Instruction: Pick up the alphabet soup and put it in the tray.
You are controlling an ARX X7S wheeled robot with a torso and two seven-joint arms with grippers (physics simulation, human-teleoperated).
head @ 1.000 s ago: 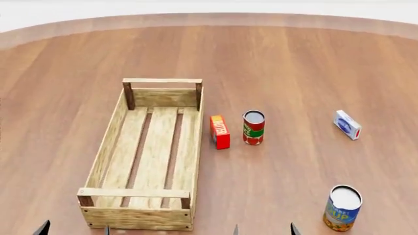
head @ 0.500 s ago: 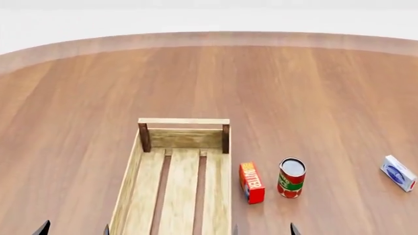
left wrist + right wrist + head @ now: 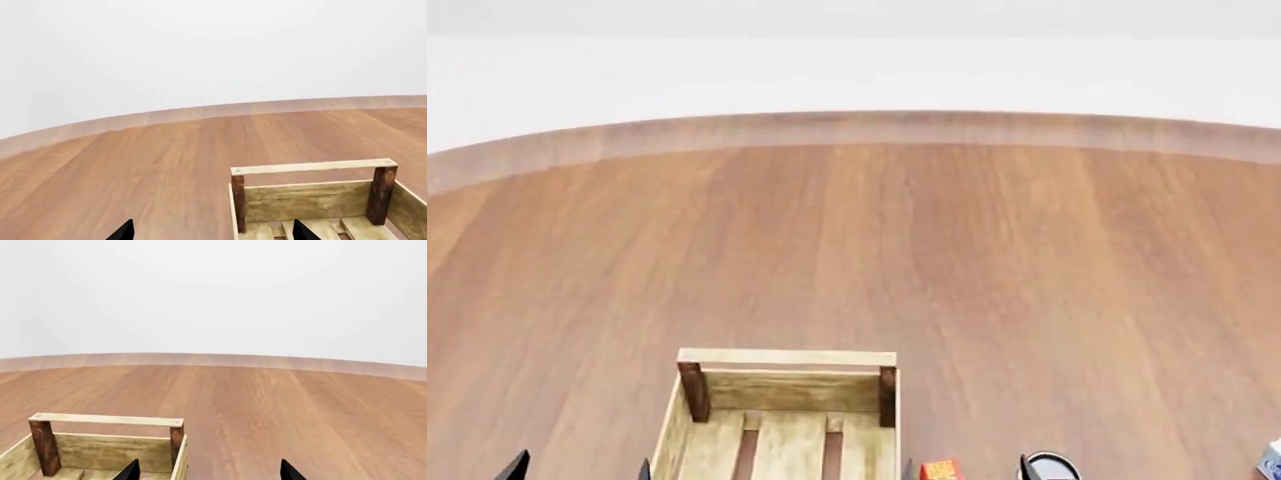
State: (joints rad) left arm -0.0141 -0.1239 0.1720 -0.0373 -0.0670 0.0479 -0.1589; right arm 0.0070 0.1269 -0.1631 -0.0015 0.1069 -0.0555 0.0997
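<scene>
The alphabet soup is out of view in every frame. Only the far end of the tray (image 3: 785, 357) shows at the bottom of the head view: light-wood planks, two darker corner posts and the start of the slatted bottom. Its end also appears in the left wrist view as the tray (image 3: 313, 200) and in the right wrist view as the tray (image 3: 107, 445). My left gripper (image 3: 581, 471) shows only as dark fingertips at the bottom edge, left of the tray, open and empty. My right gripper (image 3: 968, 472) is just right of the tray, open too, with nothing held.
The top of a red butter box (image 3: 940, 470) and the rim of a small can (image 3: 1054, 464) peek in at the bottom edge, right of the tray. A blue-white box (image 3: 1272, 460) is at the lower right corner. The round wooden table's far edge (image 3: 854, 128) curves across the back.
The head view has tilted upward: tray, butter box and small can slid down the frame, and the alphabet soup has dropped out of view. The gripper tips keep their places.
</scene>
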